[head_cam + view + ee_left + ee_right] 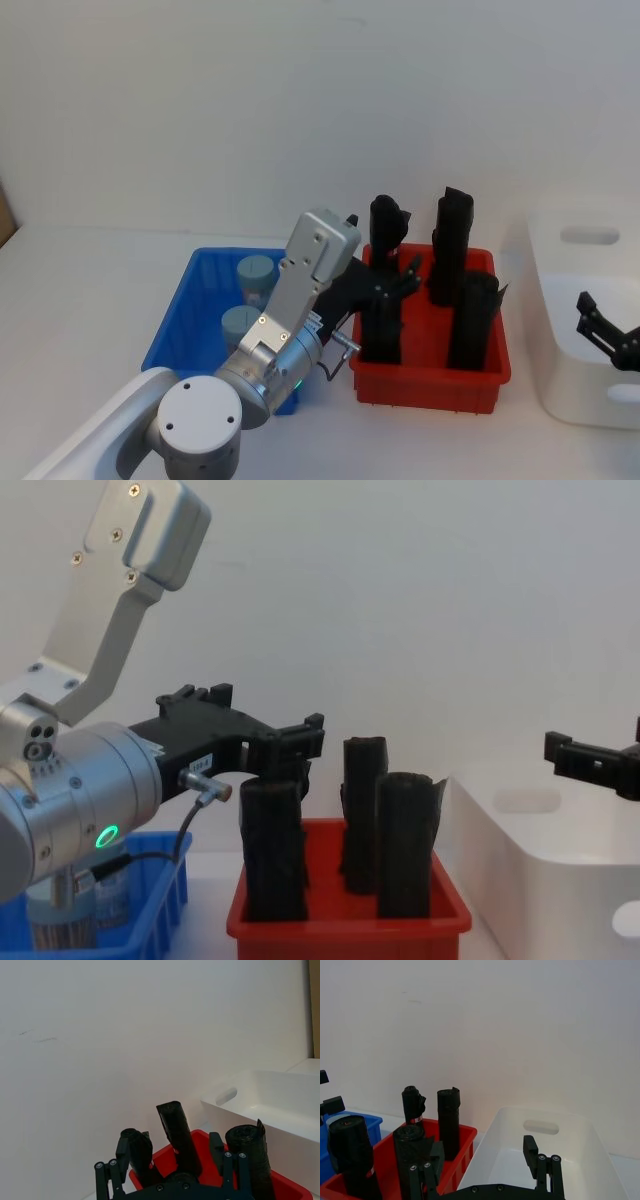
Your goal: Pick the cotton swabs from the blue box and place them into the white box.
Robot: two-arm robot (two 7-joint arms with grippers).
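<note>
Two cotton swabs tubs (256, 271) (238, 324) with grey-blue lids stand in the blue box (175, 328) at the left. My left arm crosses above that box, and its gripper (403, 278) (167, 1162) (292, 742) is open and empty, hanging over the near left part of the red bin. The white box (585, 375) (570, 1152) stands at the far right. Above its inside, my right gripper (603, 333) (482, 1162) (590, 762) hovers open, holding nothing.
A red bin (430, 380) (345, 915) with several upright black rolls (452, 240) stands between the blue and white boxes, its rolls rising to the left gripper's height. A white wall runs close behind the table. Bare tabletop lies left of the blue box.
</note>
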